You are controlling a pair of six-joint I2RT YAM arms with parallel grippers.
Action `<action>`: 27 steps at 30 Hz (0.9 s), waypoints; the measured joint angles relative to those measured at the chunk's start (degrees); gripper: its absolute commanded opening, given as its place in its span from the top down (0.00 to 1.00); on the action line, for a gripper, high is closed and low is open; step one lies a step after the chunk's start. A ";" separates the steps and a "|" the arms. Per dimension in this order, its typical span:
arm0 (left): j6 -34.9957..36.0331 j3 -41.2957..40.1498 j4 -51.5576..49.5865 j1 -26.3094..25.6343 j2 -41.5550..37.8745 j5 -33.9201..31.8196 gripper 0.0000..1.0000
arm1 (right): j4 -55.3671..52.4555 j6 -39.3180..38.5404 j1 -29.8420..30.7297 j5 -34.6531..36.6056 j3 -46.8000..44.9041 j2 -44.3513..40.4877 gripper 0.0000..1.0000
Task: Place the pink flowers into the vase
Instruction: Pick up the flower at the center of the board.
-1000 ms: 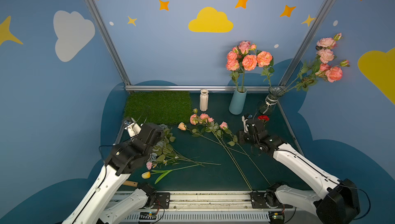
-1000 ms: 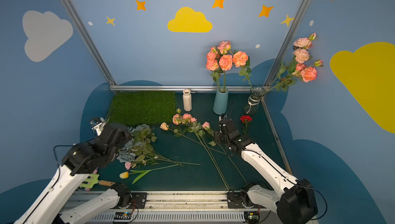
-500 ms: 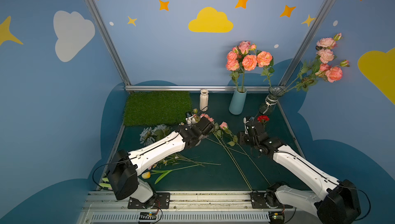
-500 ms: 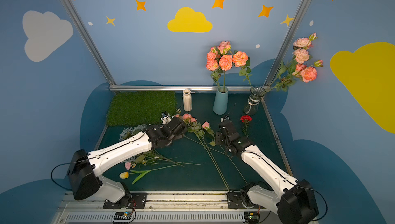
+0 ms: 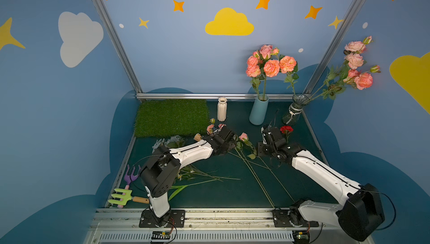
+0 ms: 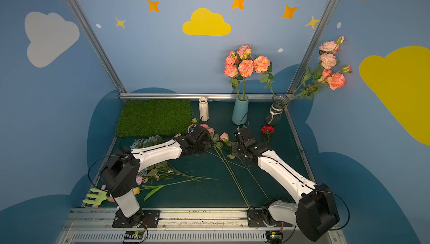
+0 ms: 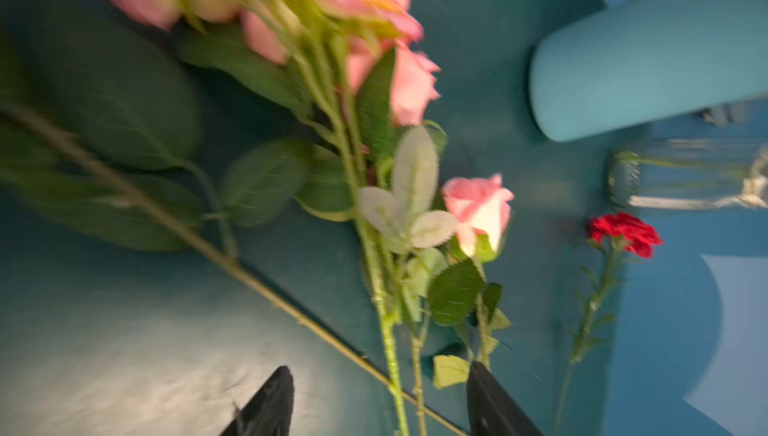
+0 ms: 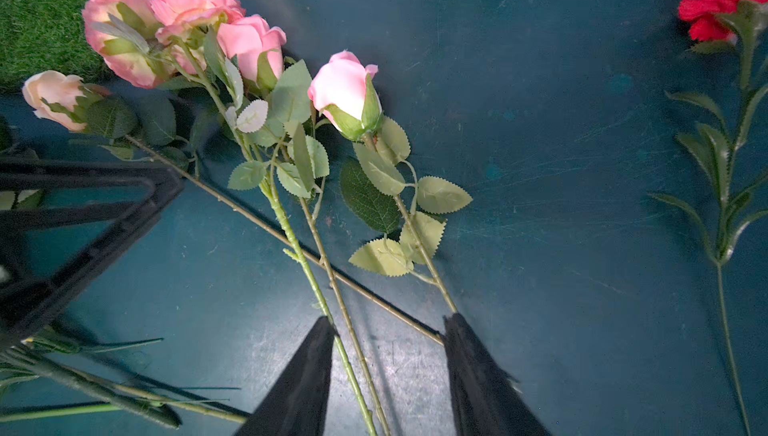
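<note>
Loose pink roses on long thin green stems (image 5: 243, 136) lie mid-desk on the dark teal desk (image 5: 221, 196). Their heads point toward the back edge, and the stems cross and run to the front edge. Left tool (image 7: 378, 371): black fingers apart, stems between them, no pinch visible; view blurred. Right tool (image 8: 388, 321): fingers apart too, two stems in the gap, another running up to one fingertip. Both tools sit low over the same bunch, the left nearer the blooms. Pale blue cylindrical vase (image 5: 258, 111) stands near the back edge behind the bunch, pink blooms in it. Small red carnation (image 5: 286, 128) lies beside the right tool, toward the right edge.
</note>
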 measured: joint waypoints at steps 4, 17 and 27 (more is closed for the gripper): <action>-0.48 -1.25 6.82 -0.11 0.94 5.88 0.47 | -0.70 0.04 -0.07 0.04 0.00 0.00 0.54; -2.19 -3.32 10.47 -0.15 4.33 11.47 0.56 | -1.11 0.52 -0.44 0.68 0.00 -0.07 0.54; -2.12 -3.26 10.34 -0.07 6.29 11.76 0.63 | -1.11 0.55 -0.70 0.66 -0.02 -0.48 0.54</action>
